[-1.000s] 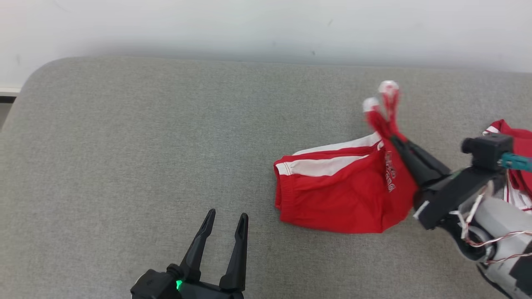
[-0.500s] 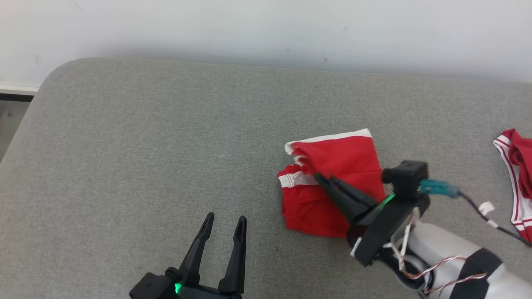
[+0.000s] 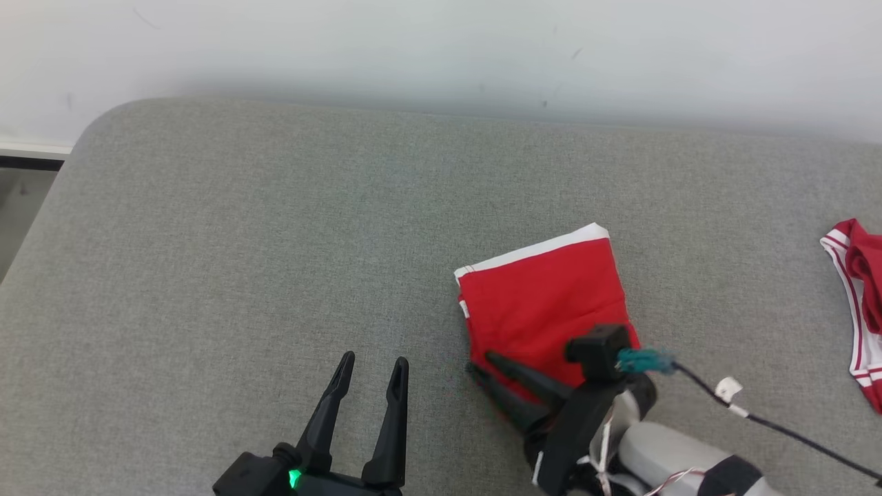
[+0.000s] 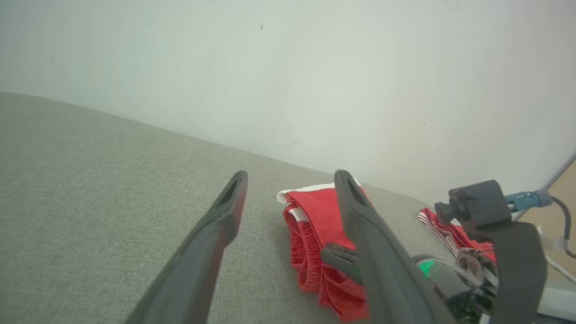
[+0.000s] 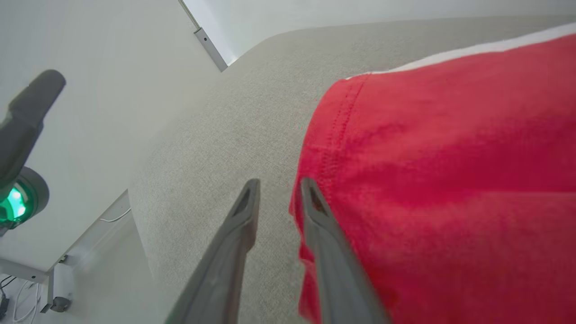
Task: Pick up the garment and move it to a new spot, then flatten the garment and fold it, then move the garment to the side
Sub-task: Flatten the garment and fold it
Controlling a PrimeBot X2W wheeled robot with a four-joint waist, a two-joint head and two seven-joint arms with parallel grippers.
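The red garment, folded into a compact rectangle with a white band along its far edge, lies flat on the grey desk right at the tips of the right jaws, its near corner under one finger while the other finger sits over bare desk. Those right jaws stand slightly parted with nothing pinched between them. The left jaws hang wide open and empty, the garment off to their right and a little ahead, and a second red-and-white garment lies well beyond the right jaws.
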